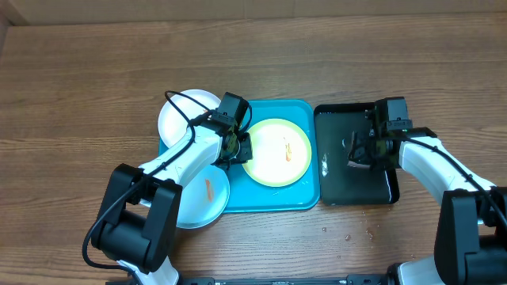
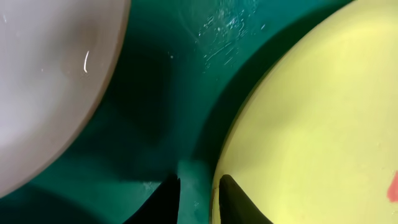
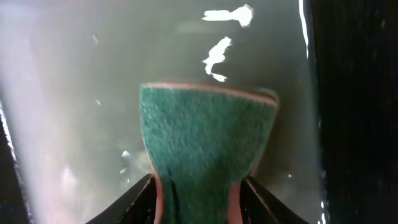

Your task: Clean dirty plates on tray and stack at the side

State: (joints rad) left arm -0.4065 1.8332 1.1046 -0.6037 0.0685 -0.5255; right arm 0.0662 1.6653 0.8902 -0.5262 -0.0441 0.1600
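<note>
The tray (image 1: 265, 202) lies mid-table (image 1: 79, 71) with all three plates on it. The yellow-green plate (image 1: 277, 152) sits on its right half, with orange smears (image 1: 287, 149) on the white centre. One white plate (image 1: 181, 115) is at the far-left corner and another white plate (image 1: 202, 198), with one orange streak (image 1: 208, 190), is at the near-left corner. Both of these jut past the tray's rim. The left gripper (image 1: 235, 146) is low at the yellow-green plate's left edge. In the wrist view its fingertips (image 2: 239, 202) stand narrowly apart with the plate's rim (image 2: 216, 180) between them, one over the plate and one over bare tray floor (image 2: 161, 93). Whether they actually pinch the rim cannot be told. A white plate's edge (image 2: 43, 81) shows nearby, apart from the yellow-green one. The right gripper (image 1: 364, 150) hangs over the wet black tray (image 1: 356, 186) just beside the turquoise one. Its fingers (image 3: 140, 193) press both sides of a green sponge (image 3: 208, 143), which narrows where they squeeze it.
</note>
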